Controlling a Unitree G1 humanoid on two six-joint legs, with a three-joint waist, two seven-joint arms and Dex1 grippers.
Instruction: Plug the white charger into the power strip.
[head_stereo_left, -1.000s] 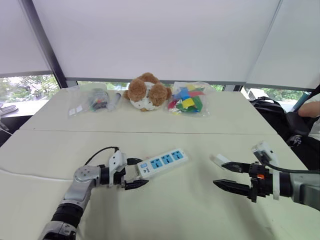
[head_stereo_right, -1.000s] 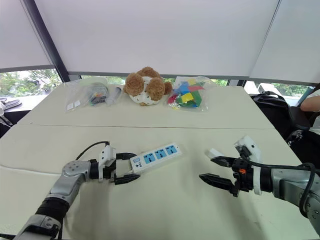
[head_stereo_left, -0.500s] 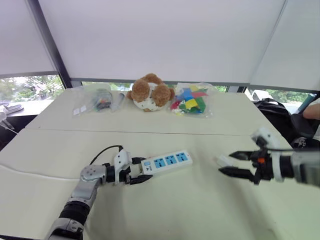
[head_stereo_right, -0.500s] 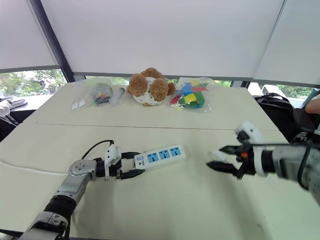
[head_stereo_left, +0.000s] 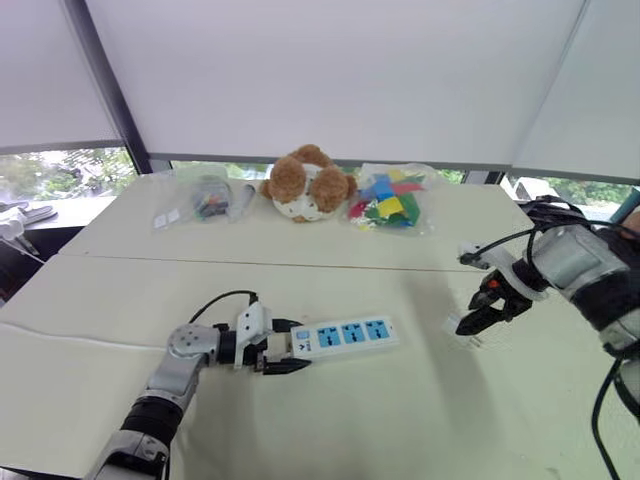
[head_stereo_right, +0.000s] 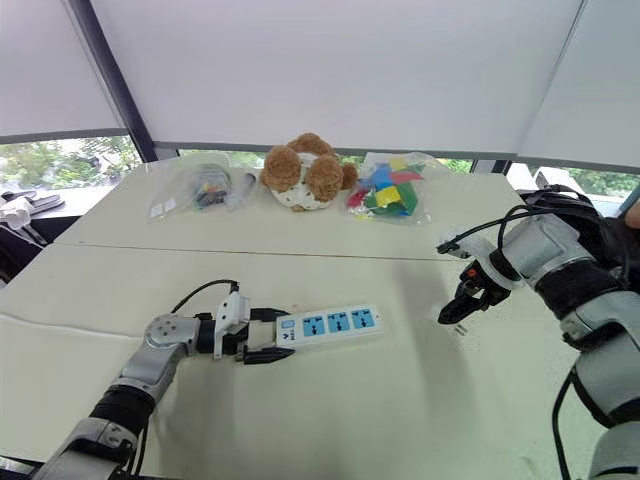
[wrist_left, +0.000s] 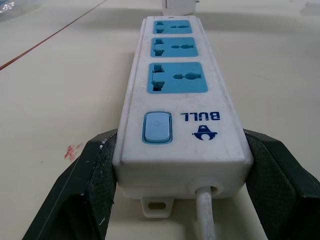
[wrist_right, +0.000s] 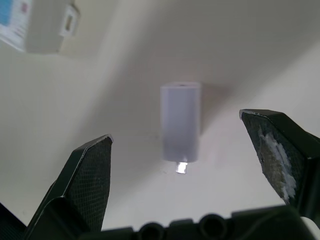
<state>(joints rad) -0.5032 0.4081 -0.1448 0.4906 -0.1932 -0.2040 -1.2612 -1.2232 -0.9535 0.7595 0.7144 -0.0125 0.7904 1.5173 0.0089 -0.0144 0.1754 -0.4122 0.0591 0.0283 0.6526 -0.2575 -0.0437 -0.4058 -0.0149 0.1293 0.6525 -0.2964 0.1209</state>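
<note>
Clamps the strip (head_stereo_left: 350, 333) by its cord end, at 9 o'clock, in the left gripper (head_stereo_left: 285, 347), probably to brace it, sockets up, against the push of plugging. Hangs the right gripper (head_stereo_left: 472, 318) spread wide over the charger (wrist_right: 180, 120), not touching, seemingly lined up for a grab. Has the charger lying flat on the table (head_stereo_left: 400, 420), at 3 o'clock from the strip, apart from it. Reads "BULL" beside the switch (wrist_left: 157, 127).

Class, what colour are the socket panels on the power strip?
Blue socket panels set in a white power strip; they show best in the left wrist view.
</note>
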